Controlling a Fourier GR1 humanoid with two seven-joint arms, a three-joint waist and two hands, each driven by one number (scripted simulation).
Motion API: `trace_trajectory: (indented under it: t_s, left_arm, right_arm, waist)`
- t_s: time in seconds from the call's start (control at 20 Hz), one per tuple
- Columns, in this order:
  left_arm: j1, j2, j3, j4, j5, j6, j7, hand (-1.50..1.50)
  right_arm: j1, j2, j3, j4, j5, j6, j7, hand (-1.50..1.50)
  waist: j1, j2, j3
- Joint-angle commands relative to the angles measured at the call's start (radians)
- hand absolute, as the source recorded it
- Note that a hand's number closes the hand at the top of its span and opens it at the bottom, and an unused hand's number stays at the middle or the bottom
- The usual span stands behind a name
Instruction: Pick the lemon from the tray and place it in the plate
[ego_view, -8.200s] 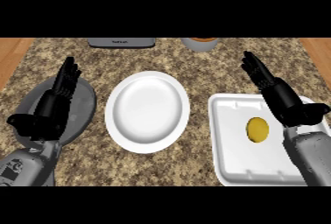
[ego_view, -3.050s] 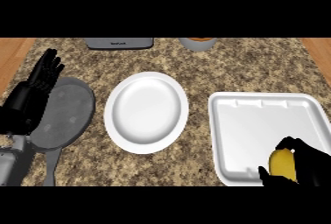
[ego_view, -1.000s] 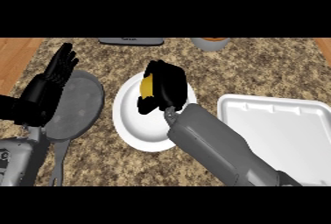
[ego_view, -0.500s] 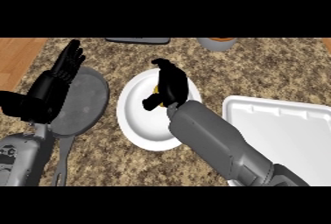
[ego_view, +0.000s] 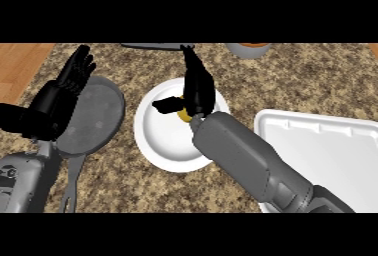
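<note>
Over the plate (ego_view: 166, 150), the right hand (ego_view: 198, 90) had straightened its fingers since half a second earlier, leaving the lemon (ego_view: 183, 115) on the plate beneath its palm; the tray (ego_view: 325, 150) sat emptied, so placement looked done.

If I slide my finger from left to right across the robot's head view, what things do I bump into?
Left hand → grey pan → white plate → lemon under the right hand → white tray.
</note>
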Motion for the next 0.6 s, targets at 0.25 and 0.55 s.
trace_trajectory:
  t_s: [0.25, 0.55]
  left_arm:
    - [0.027, -0.006, 0.016, 0.028, -0.031, 0.009, -0.021, 0.0]
    - [0.085, 0.01, 0.06, -0.06, -0.004, -0.004, 0.014, 0.0]
  right_arm:
    - [0.057, 0.0, -0.126, -0.072, -0.184, -0.099, -0.207, -1.5]
    - [0.207, -0.116, -0.246, -0.236, -0.201, 0.018, -0.289, -1.5]
  waist:
    - [-0.057, -0.014, 0.0]
    - [-0.08, -0.021, 0.0]
